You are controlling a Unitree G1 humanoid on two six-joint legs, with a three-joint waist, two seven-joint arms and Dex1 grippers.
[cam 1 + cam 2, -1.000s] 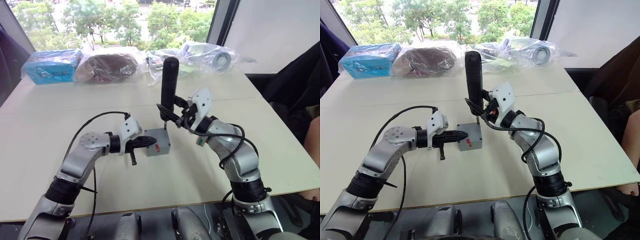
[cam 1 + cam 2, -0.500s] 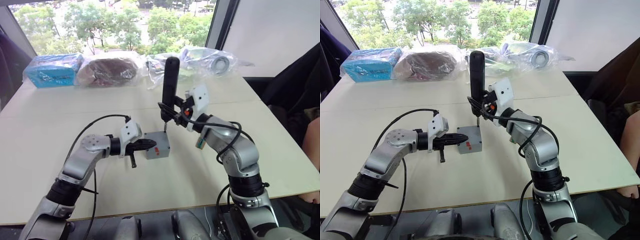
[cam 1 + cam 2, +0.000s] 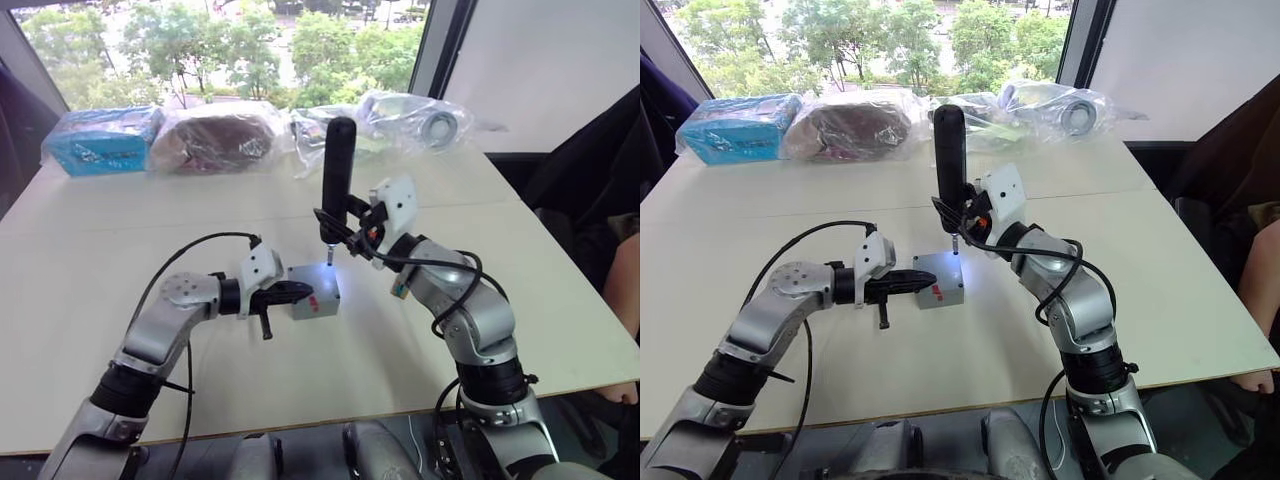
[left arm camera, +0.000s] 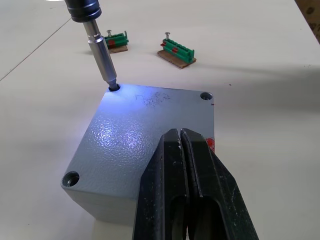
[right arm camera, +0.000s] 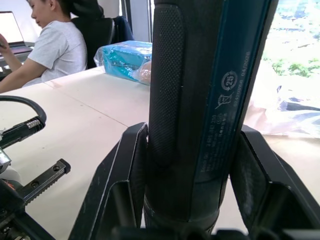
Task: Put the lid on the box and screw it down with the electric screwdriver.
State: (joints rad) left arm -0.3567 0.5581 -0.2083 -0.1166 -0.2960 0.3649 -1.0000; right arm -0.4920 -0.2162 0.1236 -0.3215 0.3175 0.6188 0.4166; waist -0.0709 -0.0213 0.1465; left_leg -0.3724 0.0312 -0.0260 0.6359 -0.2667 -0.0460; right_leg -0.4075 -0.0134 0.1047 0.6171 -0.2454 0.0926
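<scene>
The box [image 3: 314,293] sits at the centre of the frame on the pale table [image 3: 90,250], with the lid [image 4: 145,130] already seated flush on top. The lid is a grey, finely textured square plate with a recessed screw hole at each visible corner; a small red mark shows on the side of the box. The left gripper [image 4: 182,150] rests on the lid with its two black fingers pressed together, holding nothing. The right gripper [image 3: 345,222] is clamped around the electric screwdriver [image 3: 337,170], a black textured cylinder held upright. Its thin metal bit sits in a corner hole of the lid, and its tip light casts a bluish glow across the lid. Two green terminal blocks [image 4: 177,49] lie on the table to the right of the box.
</scene>
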